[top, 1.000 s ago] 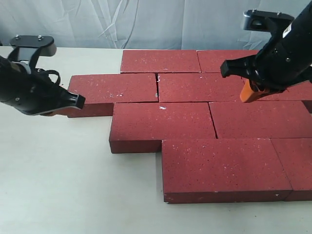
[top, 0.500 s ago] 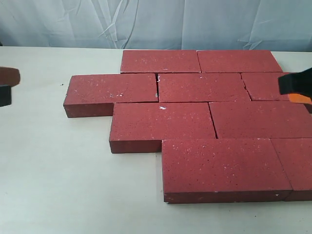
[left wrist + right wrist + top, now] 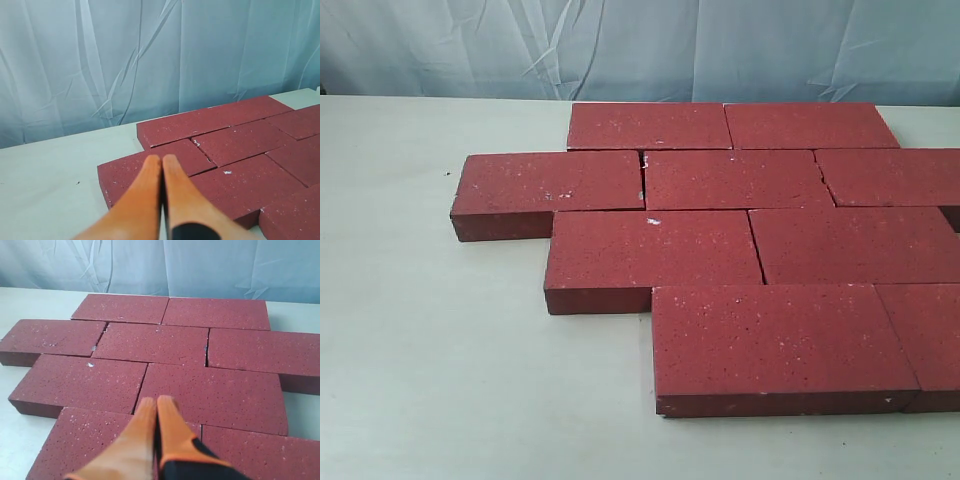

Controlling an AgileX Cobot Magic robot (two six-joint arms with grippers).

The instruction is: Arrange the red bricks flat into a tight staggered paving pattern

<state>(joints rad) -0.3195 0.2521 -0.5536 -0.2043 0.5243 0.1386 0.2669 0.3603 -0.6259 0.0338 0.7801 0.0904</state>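
9 red bricks (image 3: 720,250) lay flat on the table (image 3: 430,380) in 4 staggered rows. Back row: 2, side by side. Row 2: 3, with the leftmost brick (image 3: 550,185) jutting left past the rows behind and before it. Row 3: 2, starting further right. Front row: 2, starting further right again. Rows 2 to 4 ran off frame at the right, so 9 was likely, not certain. Neighbours touched or nearly so. A backdrop cloth (image 3: 620,45) hung behind the table.
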